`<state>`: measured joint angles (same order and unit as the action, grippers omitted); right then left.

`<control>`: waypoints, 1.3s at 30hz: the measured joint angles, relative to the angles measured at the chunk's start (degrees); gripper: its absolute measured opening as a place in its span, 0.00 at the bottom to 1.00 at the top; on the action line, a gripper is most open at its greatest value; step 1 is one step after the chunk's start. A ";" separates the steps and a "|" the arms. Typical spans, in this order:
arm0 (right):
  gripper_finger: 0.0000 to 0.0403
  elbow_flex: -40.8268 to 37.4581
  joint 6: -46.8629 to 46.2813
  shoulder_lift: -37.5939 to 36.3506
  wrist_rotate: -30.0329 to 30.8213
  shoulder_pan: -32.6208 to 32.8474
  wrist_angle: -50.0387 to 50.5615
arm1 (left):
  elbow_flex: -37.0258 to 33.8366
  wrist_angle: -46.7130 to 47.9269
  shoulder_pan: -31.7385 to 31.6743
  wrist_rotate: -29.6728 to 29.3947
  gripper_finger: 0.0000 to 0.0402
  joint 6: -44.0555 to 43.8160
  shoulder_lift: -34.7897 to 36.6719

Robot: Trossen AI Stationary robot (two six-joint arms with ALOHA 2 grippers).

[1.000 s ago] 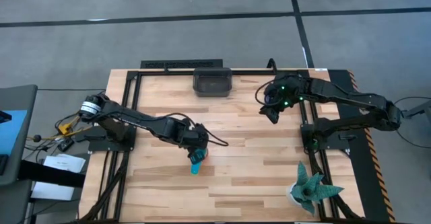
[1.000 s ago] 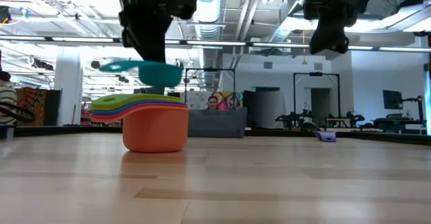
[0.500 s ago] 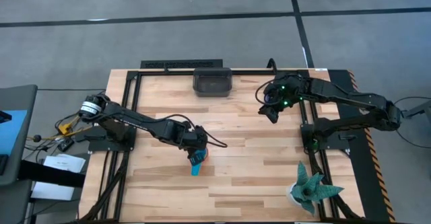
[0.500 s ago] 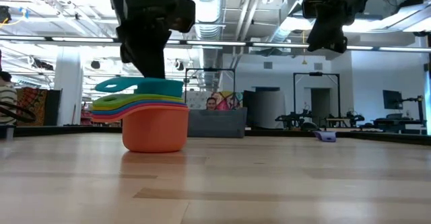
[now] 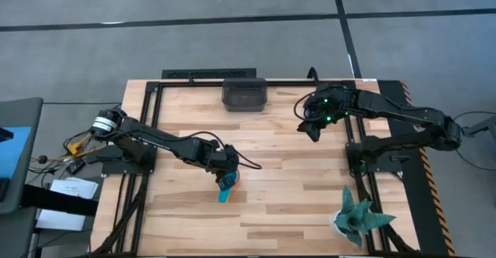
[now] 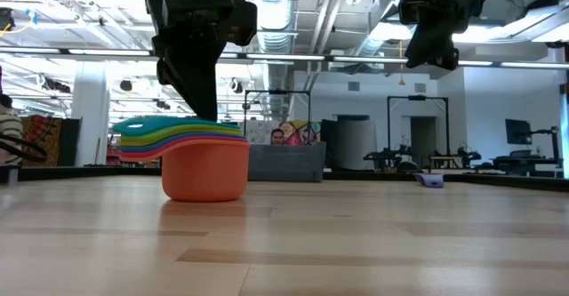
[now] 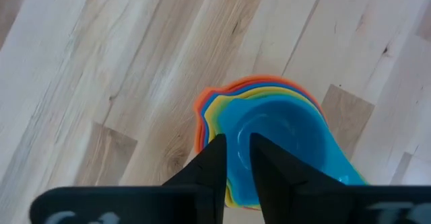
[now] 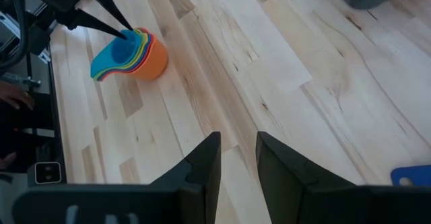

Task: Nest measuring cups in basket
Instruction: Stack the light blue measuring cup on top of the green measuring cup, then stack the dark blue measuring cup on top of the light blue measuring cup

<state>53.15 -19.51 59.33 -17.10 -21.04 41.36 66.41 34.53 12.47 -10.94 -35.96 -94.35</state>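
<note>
The stack of nested plastic measuring cups [image 6: 203, 160] stands on the wooden table [image 5: 294, 204], in the lower centre-left of the high view and at left of centre in the low view. The largest, an orange cup [image 6: 206, 173], sits at the bottom with red, yellow and green rims layered above it, and a light blue cup [image 7: 283, 143] lies seated on top, its flat handle pointing toward the frame's lower edge in the high view. The small dark grey see-through basket [image 5: 245, 94] is well apart from the stack, at the top centre of the high view against the table's far edge, so the stack is not yet in it.

The left gripper [image 7: 236, 158] is directly above the stack, its dark fingers [image 7: 214, 167] standing slightly parted around the rim of the light blue cup; whether they still pinch that rim or have let it go I cannot tell. The right gripper [image 5: 314, 131] hangs in the air in the upper right of the high view, near the basket, its fingers part-way apart and holding nothing.

Risks, as I judge them: if the left fingers catch the thin rim as they lift, the blue cup may come up again or tip the whole stack. Carrying the stack to the basket by one rim could let the lower cups slip off
</note>
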 joint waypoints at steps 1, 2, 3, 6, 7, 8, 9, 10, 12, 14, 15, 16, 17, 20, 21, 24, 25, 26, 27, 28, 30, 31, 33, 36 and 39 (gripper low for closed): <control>0.29 0.00 -0.02 0.00 0.02 0.00 0.00 | -0.01 -0.01 0.00 0.00 0.14 -0.08 0.00; 0.29 0.00 -0.07 0.00 0.02 0.00 0.00 | 0.01 -0.01 0.00 0.01 0.15 -0.16 0.00; 0.29 0.00 -0.13 0.00 0.02 0.00 0.00 | 0.01 -0.01 0.00 0.02 0.15 -0.39 -0.02; 0.29 0.00 -0.13 0.00 0.07 0.00 0.00 | 0.01 0.02 0.00 0.03 0.17 -1.22 -0.02; 0.29 0.00 -0.13 0.00 0.09 0.00 0.00 | 0.01 0.02 0.00 0.02 0.18 -1.47 -0.02; 0.29 0.00 -0.13 0.00 0.09 0.00 0.00 | 0.01 0.02 0.00 0.02 0.18 -1.95 -0.02; 0.29 0.00 -0.13 0.00 0.09 0.00 0.00 | 0.01 0.00 0.00 0.04 0.19 -2.53 -0.02; 0.29 0.00 -0.13 0.00 0.09 0.00 0.00 | 0.07 0.06 0.00 0.04 0.19 -2.98 -0.02; 0.29 0.00 -0.13 0.00 0.11 0.00 0.02 | 0.58 0.50 0.00 0.05 0.19 -3.33 -0.04; 0.29 0.00 -0.13 -0.11 0.13 0.00 0.04 | 1.45 0.65 0.00 -0.02 0.20 -3.33 -0.04; 0.29 0.00 -0.13 -0.45 0.25 0.00 0.25 | 1.96 0.88 -0.04 -0.06 0.20 -3.33 -0.04; 0.29 0.00 -0.11 -1.09 0.65 -0.01 0.53 | 2.56 1.17 -0.14 -0.14 0.20 -3.31 -0.04; 0.29 0.00 -0.12 -1.85 1.02 -0.15 0.71 | 3.26 1.43 -0.25 -0.30 0.20 -3.23 -0.04; 0.30 0.00 -0.39 -4.21 2.34 -1.67 2.52 | 5.79 1.58 -0.71 -0.80 0.20 -2.42 -0.04; 0.30 0.00 -0.44 -4.90 2.38 -2.41 3.19 | 6.57 1.64 -1.02 -1.31 0.20 -2.22 -0.04; 0.31 0.00 -0.93 -6.88 4.20 -5.40 6.30 | 9.17 1.64 -2.48 -3.45 0.20 -1.25 -0.04; 0.32 0.00 -1.39 -7.35 6.01 -6.49 7.24 | 10.02 1.24 -3.17 -3.83 0.20 -0.99 -0.04; 0.34 0.00 -1.44 -7.58 8.23 -7.56 8.01 | 10.80 0.97 -3.93 -4.03 0.20 -0.69 -0.04; 0.35 0.00 -1.44 -7.63 10.88 -8.55 8.61 | 11.54 0.72 -4.72 -4.31 0.20 -0.53 -0.04; 0.37 0.00 -1.45 -7.39 13.89 -9.59 8.87 | 12.41 0.41 -5.52 -4.67 0.20 -0.51 -0.04; 0.42 0.00 -1.46 -5.90 18.25 -12.11 8.22 | 14.39 -0.77 -7.02 -6.12 0.20 -0.52 -0.07; 0.45 0.00 -1.46 -4.66 18.66 -13.58 7.84 | 15.38 -1.72 -7.64 -7.07 0.20 -0.59 -0.05; 0.51 0.00 -1.48 -1.56 17.94 -16.33 7.41 | 17.20 -3.93 -8.76 -9.27 0.20 -0.74 -0.07; 0.61 0.00 -1.66 3.72 15.94 -19.52 7.47 | 19.79 -6.44 -9.91 -11.86 0.20 -0.49 -0.07; 0.67 0.00 -1.64 8.80 15.76 -21.09 5.74 | 21.44 -5.92 -11.14 -13.31 0.20 0.56 -0.04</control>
<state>53.15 -21.15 68.13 -1.34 -42.13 47.10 87.84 28.61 1.33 -24.25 -35.40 -94.39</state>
